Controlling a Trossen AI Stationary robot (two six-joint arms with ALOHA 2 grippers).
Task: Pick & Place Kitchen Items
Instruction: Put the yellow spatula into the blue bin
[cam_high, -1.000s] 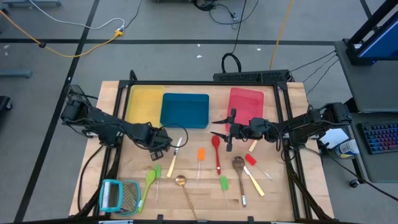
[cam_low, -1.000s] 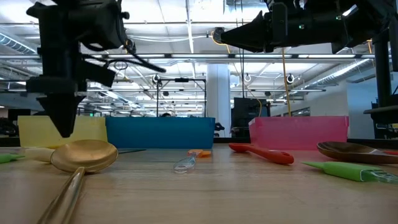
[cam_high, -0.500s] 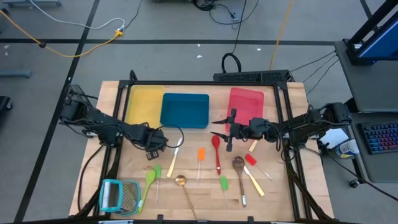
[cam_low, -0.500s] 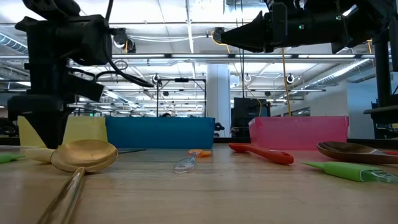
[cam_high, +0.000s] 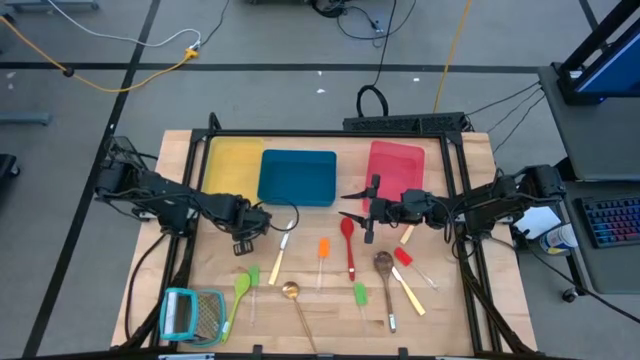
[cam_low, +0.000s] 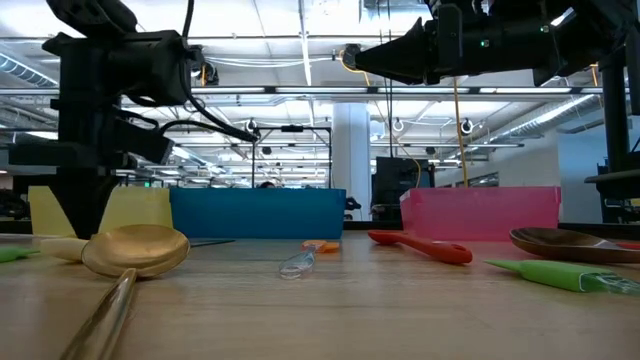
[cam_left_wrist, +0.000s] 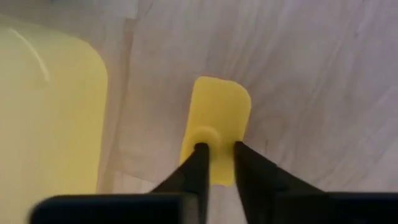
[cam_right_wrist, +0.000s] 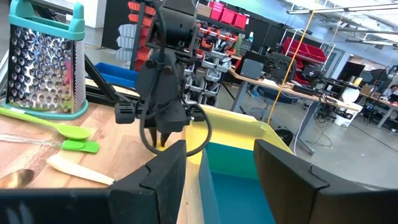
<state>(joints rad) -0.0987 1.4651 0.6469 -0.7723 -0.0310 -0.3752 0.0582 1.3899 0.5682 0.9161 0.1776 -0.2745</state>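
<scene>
Three trays were counted at the frame's upper centre. The left end effector (cam_left_wrist: 216, 163) was closed on one yellow tool (cam_left_wrist: 216, 127) beside the yellow tray (cam_left_wrist: 50, 112); the right end effector (cam_high: 355, 207) was held open, empty.

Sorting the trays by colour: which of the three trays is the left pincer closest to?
The yellow tray. The left pincer is down at the table just in front of it, closed on a yellow spatula; the blue tray and red tray sit farther right.
</scene>
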